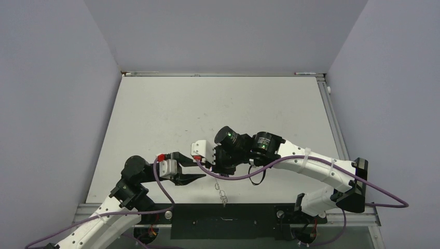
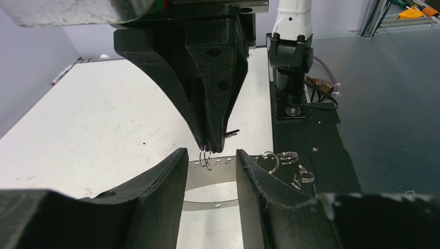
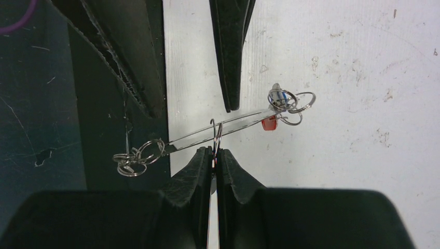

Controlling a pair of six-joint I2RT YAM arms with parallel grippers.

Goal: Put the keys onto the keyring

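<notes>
Pinching a ring (image 2: pixel 206 157) upright, the right jaws hold it mid-frame between the spread left jaws.

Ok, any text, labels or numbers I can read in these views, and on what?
No text reads in any view.
Right arm's motor housing: any label is too small to read.
Red key head, blue key head: no print visible.
Left pincer, right pincer, wire ring: no marks visible.
</notes>
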